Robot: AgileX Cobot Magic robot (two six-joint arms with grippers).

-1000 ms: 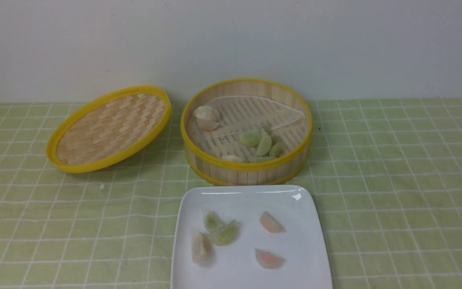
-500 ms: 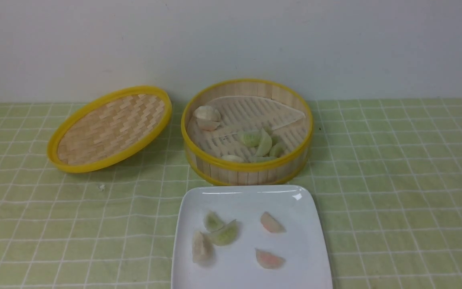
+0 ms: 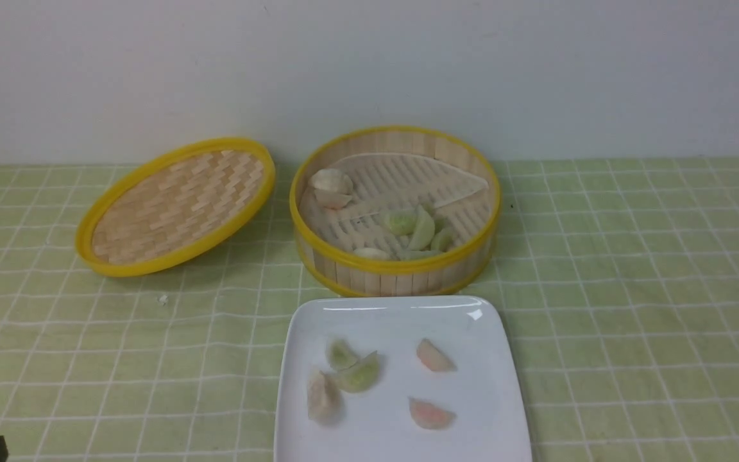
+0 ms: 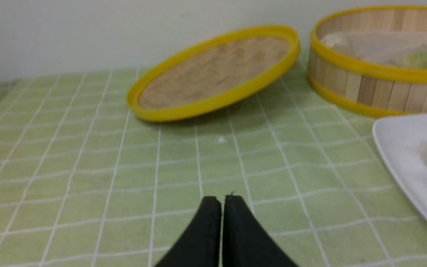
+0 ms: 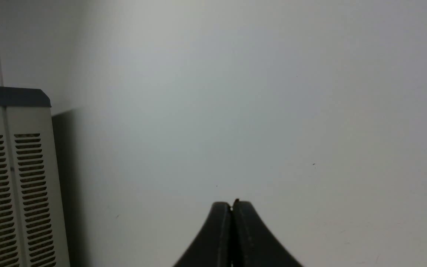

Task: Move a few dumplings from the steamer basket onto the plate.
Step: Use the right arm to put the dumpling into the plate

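Five dumplings [image 3: 360, 375] sit on the plate [image 3: 395, 314] already: two pale green touching near its left-middle, a whitish one just below them, two pink-orange on the right, apart from each other; plate lies just in front of the steamer basket [image 3: 395, 264], rims nearly touching. More dumplings remain in the basket: a green cluster [image 3: 417, 230] toward the near-right wall, a whitish pair [image 3: 331, 186] at far left on the liner, one more pale one against the near wall. Woven lid [image 3: 174, 205] is propped tilted to the basket's left, not in the way.

Left gripper [image 4: 222, 200] has its jaws pressed together, nothing between them, low over the green check cloth [image 3: 632, 289], well short of the lid & off to the plate's left; only a dark bit of it shows at the front view's bottom-left corner. Right gripper [image 5: 232, 204] likewise pinched together & empty, pointed at a bare wall w/ a vented cabinet [image 5: 13, 178] beside; not over the table at all.

Looks like only the right arm is parked; "a few" seems met, so prob. the end of the job or btwn picks. If another goes: one arm must spread its jaws, come over the basket rim, drop onto the green cluster; those lie bunched, so singling one out w/o squashing is the fiddly bit.
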